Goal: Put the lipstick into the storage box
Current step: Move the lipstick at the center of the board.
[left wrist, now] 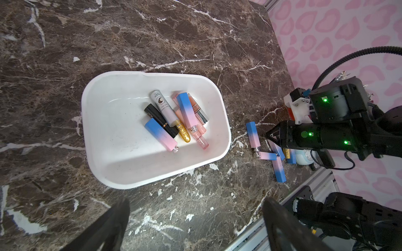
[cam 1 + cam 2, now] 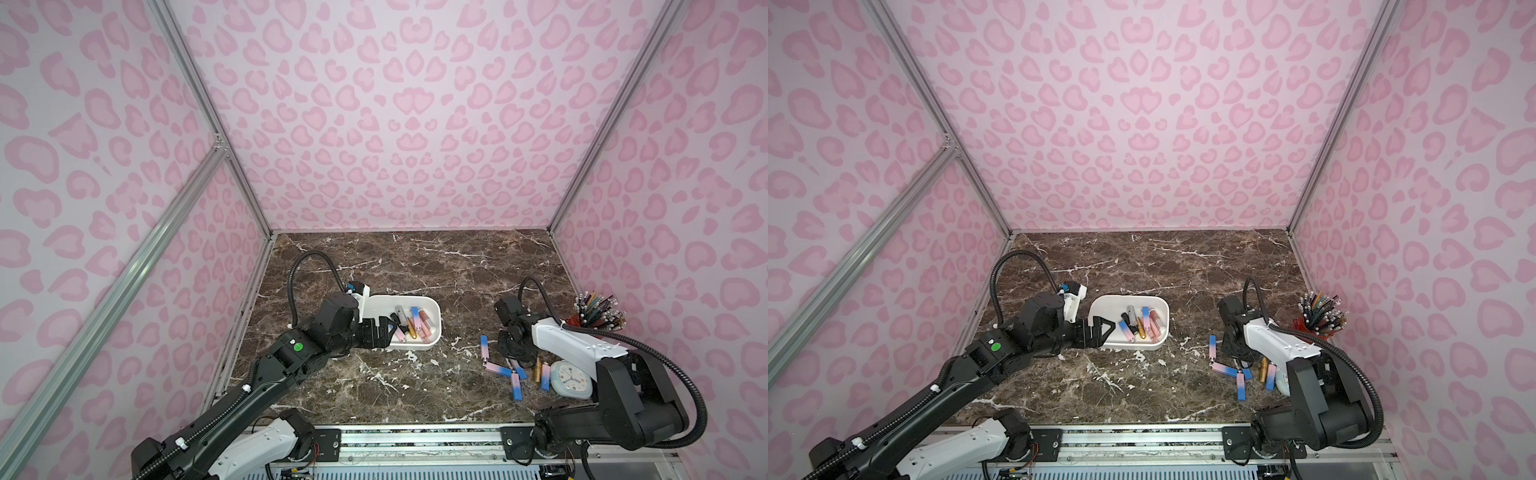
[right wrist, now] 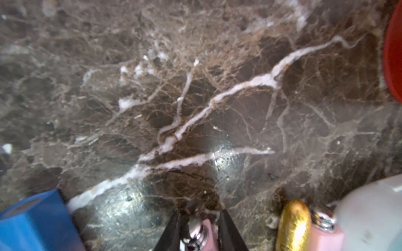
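The white storage box (image 2: 415,296) (image 2: 1129,296) (image 1: 113,130) sits left of centre and holds several lipsticks (image 1: 185,110). My left gripper (image 2: 384,328) (image 2: 1100,330) (image 1: 195,208) hovers at its near left edge, open wide and empty. Several blue-and-pink lipsticks (image 2: 484,347) (image 2: 1212,347) lie loose on the marble at the right. My right gripper (image 2: 516,360) (image 2: 1239,360) (image 3: 199,219) points down into that pile. In the right wrist view its jaws sit on either side of a pink lipstick (image 3: 206,230) with a silver end. From above, the arm hides part of that lipstick.
A red cup of pencils (image 2: 598,316) (image 3: 393,54) stands at the far right. A pale round clock (image 2: 571,379) (image 3: 369,213) lies beside the pile, with a gold tube (image 2: 537,370) (image 3: 293,226) next to it. Pink patterned walls close in three sides; a metal rail (image 2: 415,446) runs along the front.
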Available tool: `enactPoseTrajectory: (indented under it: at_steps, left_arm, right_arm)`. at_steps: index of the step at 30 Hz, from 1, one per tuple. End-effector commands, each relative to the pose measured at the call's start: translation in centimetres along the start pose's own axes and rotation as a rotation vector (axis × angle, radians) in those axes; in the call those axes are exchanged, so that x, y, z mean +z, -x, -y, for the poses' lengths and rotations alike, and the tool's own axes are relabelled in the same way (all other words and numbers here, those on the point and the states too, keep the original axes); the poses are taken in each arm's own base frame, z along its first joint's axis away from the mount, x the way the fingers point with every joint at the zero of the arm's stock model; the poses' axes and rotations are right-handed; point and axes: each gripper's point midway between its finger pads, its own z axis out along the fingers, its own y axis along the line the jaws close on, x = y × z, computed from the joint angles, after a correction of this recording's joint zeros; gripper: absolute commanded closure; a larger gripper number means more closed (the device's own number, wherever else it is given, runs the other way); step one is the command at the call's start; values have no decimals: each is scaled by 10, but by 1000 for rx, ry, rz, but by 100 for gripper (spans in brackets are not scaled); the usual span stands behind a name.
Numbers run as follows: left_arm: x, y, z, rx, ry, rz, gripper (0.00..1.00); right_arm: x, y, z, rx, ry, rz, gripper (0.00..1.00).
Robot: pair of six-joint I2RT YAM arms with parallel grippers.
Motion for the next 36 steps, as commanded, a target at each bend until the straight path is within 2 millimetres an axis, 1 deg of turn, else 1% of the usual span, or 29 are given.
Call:
enactPoseTrajectory:
  at_steps: [1,9,15,19,23,28,33,36]
  left_arm:
    - [-4,3,-1,8,10,14,2]
    - [-7,3,-3,8,19,22,2]
    - [-6,2,-4,8,25,17,3]
    - [-7,3,-4,7,25,20,2]
    - [-9,3,-5,8,28,24,2]
    - [-7,3,-5,6,31,20,2]
    - [-4,1,-5,3,26,15,2]
    - [-3,0,-5,-2,21,14,2]
  right_arm:
    - [1,5,-1,1,-8,11,69]
    - [6,20,-12,-15,-12,16,71]
    - [9,38,-20,-27,-20,33,71]
    - [5,43,-25,-31,2,40,70]
    - [1,38,-23,-34,16,41,62]
    - [3,27,-16,-40,9,30,59]
    - [7,15,-12,-40,16,15,64]
    - [7,13,-10,-39,10,19,74]
